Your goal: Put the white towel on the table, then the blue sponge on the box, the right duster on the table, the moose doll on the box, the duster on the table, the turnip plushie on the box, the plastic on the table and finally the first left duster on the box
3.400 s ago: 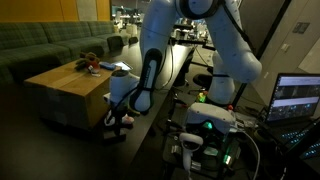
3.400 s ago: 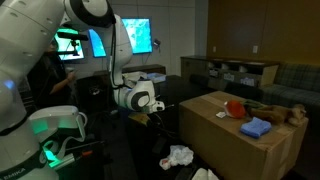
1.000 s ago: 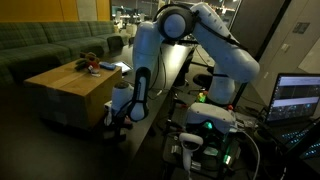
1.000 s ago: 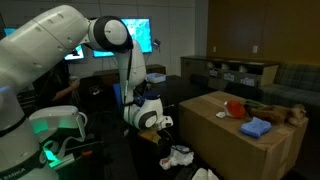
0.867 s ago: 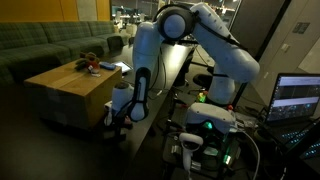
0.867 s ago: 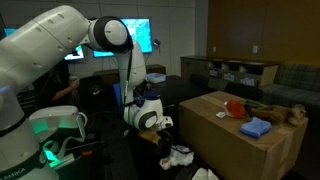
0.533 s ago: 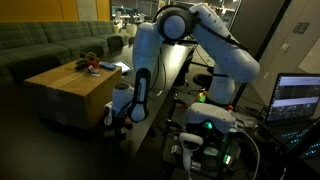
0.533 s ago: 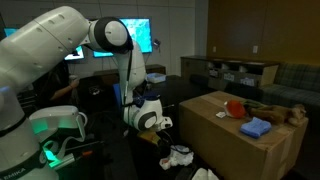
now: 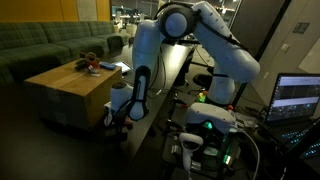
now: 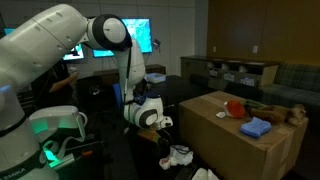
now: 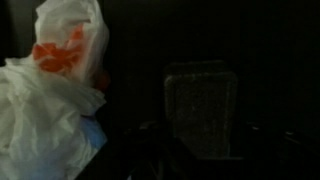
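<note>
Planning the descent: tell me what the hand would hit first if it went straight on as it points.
Probably the dark surface. In the wrist view the white plastic lies off to the side of the hand, not dead ahead, though depth is unclear.

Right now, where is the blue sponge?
In an exterior view the blue sponge lies on top of the cardboard box, near the edge facing the camera, beside a red item and a brown plush toy.

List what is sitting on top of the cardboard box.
On the cardboard box lie a blue sponge, a red item and a brown plush. Anything behind them is hidden, and the box's inside cannot be seen.
</note>
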Robot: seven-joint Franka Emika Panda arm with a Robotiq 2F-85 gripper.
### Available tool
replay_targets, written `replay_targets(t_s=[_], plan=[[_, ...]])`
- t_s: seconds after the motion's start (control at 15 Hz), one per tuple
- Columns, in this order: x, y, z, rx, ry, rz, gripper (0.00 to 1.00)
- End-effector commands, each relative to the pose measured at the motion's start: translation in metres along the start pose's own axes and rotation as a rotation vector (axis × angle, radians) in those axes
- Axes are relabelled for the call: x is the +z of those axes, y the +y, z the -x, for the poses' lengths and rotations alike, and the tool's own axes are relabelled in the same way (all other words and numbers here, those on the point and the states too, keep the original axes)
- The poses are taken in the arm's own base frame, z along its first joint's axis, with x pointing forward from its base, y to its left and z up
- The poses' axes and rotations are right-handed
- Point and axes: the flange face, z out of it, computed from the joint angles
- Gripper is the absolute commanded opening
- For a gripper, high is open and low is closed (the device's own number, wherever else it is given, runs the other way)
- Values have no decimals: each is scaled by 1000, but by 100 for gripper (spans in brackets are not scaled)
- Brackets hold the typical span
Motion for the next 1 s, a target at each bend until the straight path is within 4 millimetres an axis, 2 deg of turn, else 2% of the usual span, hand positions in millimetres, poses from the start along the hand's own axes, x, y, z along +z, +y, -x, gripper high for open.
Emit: replay_targets(t_s=[0.0, 0.2, 0.53, 0.93], plan=[[-32, 6, -5, -20, -53, -3, 32], [-57, 10, -11, -15, -76, -2, 32], [-110, 19, -18, -14, -81, -17, 32], [-187, 41, -16, -33, -104, -67, 32]])
